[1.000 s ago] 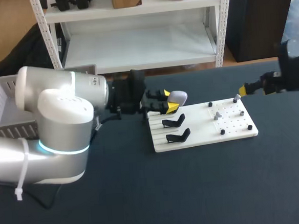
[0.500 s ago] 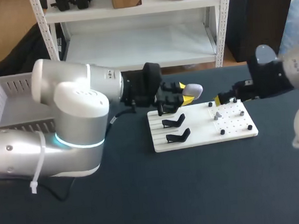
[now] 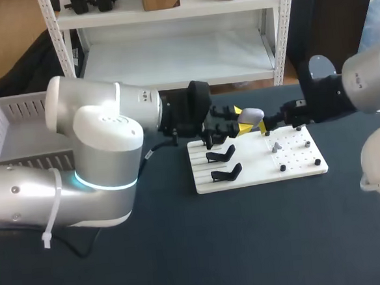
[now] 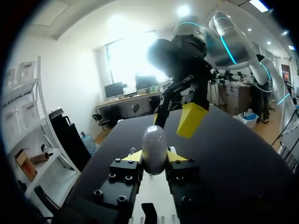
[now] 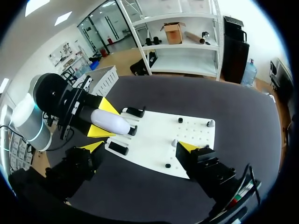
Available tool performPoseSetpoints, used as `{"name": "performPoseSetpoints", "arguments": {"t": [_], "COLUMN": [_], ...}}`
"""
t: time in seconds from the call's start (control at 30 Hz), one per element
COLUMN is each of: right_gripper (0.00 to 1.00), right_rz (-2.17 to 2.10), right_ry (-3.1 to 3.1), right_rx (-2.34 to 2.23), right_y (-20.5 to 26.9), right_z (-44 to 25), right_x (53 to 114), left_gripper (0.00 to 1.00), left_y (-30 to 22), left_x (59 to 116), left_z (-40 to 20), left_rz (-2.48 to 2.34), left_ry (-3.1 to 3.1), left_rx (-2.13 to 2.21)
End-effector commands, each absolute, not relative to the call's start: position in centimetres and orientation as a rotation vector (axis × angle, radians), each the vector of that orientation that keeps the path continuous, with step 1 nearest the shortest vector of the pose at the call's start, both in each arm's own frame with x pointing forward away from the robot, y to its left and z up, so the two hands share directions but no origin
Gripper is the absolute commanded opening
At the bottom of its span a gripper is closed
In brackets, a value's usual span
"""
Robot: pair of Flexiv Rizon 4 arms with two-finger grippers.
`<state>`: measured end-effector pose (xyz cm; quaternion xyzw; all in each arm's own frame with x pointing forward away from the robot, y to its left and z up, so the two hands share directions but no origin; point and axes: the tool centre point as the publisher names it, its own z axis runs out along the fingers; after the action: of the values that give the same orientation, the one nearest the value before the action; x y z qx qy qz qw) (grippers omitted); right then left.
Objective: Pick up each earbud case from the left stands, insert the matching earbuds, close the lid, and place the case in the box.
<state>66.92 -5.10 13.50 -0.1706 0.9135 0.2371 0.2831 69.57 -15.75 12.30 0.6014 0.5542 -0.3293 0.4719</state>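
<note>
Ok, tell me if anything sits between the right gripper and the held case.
Nothing visible does. The right gripper hangs open right beside the earbud case, which the left gripper holds above the white board.

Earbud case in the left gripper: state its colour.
The earbud case is plain pale whitish-grey; the right wrist view shows it best.
</note>
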Motion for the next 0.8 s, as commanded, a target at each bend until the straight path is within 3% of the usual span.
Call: {"name": "performPoseSetpoints", "arguments": {"t": [0.03,0.8], "right_gripper": [1.0,1.0], "right_rz": [0.638,0.555], "right_ry": [2.446,2.402], "right_rx": [-0.458,-0.439], "right_y": [-5.0,-7.1], "right_z": [13.6,15.1], "right_x": [67.2,68.2], "left_gripper": [0.0,0.0], "left_y": [-15.7,-15.2], "left_x": [69.4,67.7], "left_z": [12.0,10.9], "left_rz": [-0.81,-0.924], "left_ry": [1.354,1.333], "left_rx": [1.47,1.451]}}
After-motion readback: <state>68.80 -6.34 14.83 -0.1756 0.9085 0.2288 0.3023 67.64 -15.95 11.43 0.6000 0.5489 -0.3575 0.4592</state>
